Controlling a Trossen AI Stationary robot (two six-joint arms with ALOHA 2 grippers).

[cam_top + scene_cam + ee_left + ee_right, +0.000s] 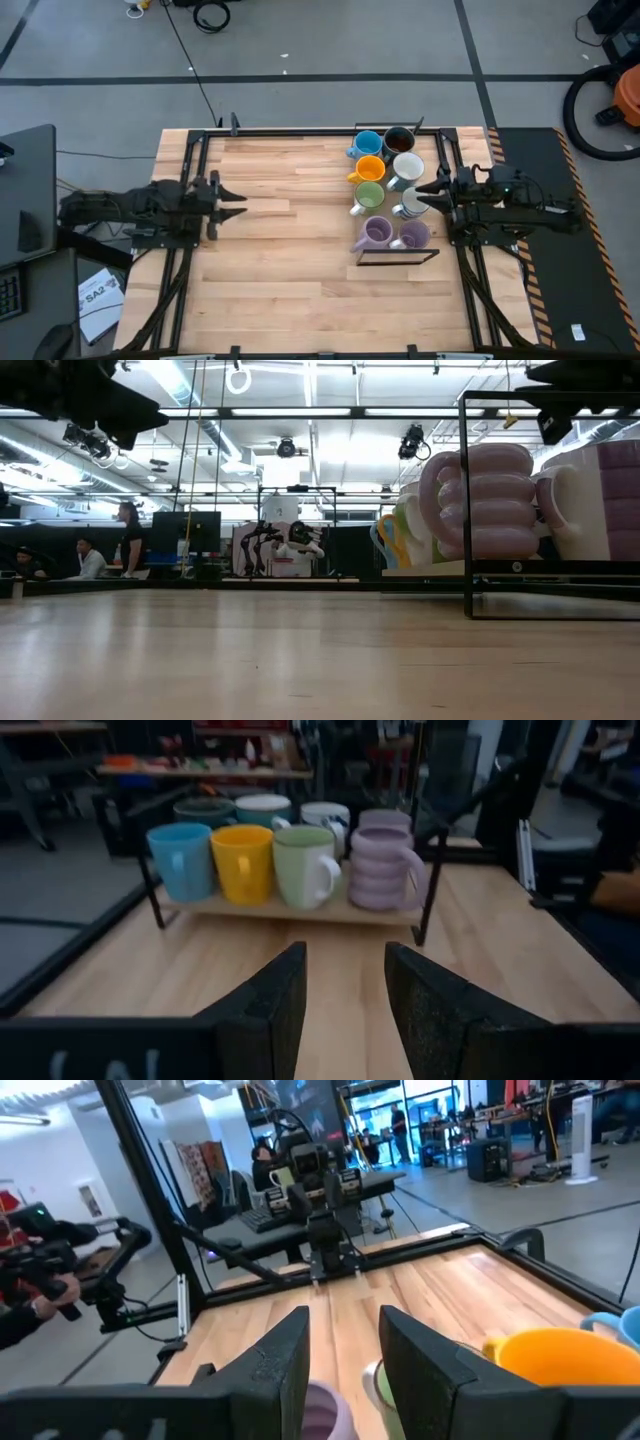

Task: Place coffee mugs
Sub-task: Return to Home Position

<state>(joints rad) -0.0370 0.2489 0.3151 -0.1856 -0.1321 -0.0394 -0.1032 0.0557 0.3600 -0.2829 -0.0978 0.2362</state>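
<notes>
Nearest the lens, the left hand (345,965) shows its two dark fingers apart with nothing between them, over the bare wooden surface (480,960). Straight ahead of it and well apart stands the shelf (290,910), a low board in a black frame. It carries the mugs (370,168) in two rows. The row facing us holds a blue mug (180,860), a yellow mug (243,863), a green mug (305,865) and a ribbed purple mug (380,868), with four more behind.

From above, the shelf's long axis runs front to back, square to the line joining the two hands. The right hand (428,193) is much the nearer. It sits just beside the row on its own side, near a white mug (407,168), with its fingers apart and empty.

We count eight mugs on the shelf and none loose, so we judge the placing done. The mugs lie directly before the right hand's fingers. It should therefore draw straight back from the shelf first, since a sideways swing could clip a handle.
</notes>
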